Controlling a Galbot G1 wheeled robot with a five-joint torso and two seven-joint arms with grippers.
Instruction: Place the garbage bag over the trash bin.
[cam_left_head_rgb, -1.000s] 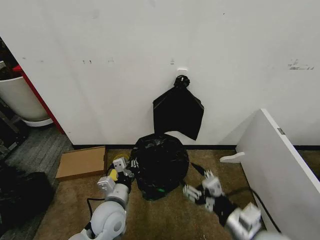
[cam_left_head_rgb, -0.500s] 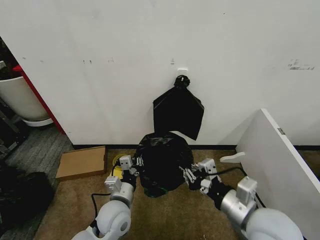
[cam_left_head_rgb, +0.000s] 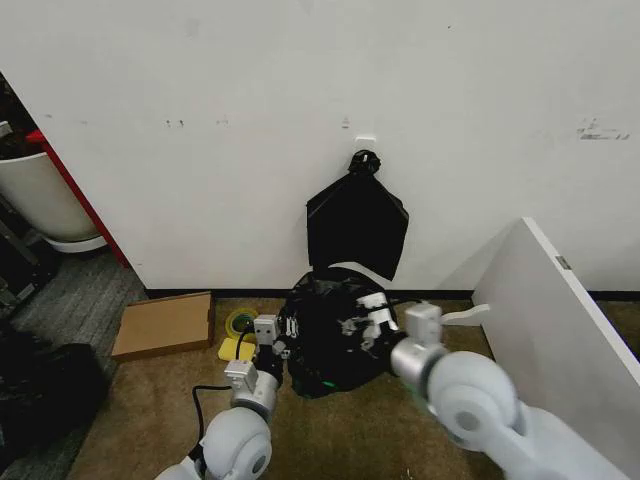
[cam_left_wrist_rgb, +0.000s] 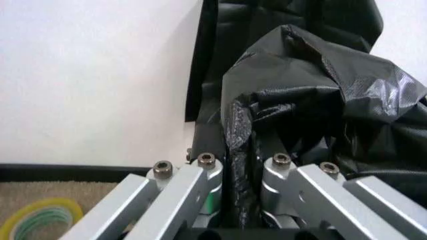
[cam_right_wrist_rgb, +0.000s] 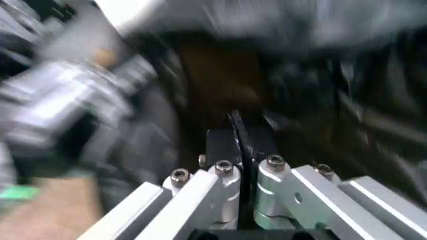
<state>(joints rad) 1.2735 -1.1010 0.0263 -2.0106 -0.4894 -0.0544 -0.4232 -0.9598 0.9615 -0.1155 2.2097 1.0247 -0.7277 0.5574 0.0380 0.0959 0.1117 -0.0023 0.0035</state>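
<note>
Pincers: left (cam_left_wrist_rgb: 241, 172) pinching garbage bag (cam_left_wrist_rgb: 313, 115); right (cam_right_wrist_rgb: 245, 142) closed.

Brown carpet (cam_left_head_rgb: 340, 430) bears bag-wrapped bin (cam_left_head_rgb: 330, 335), cardboard (cam_left_head_rgb: 163, 325), tape (cam_left_head_rgb: 240, 322).

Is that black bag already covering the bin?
Yes: the garbage bag drapes the trash bin's top and sides; only a green sliver shows below.

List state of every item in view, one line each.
Bag: draped over the bin, crinkled, bunched at the top.
Bin: upright on the floor, almost wholly covered.
Left tool: shut on the bag, at its left side.
Right tool: shut, at the bag's top.
Bag bundle: hanging on the wall, knotted.
Cardboard: flat on the floor.
Tape roll: lying flat.
</note>
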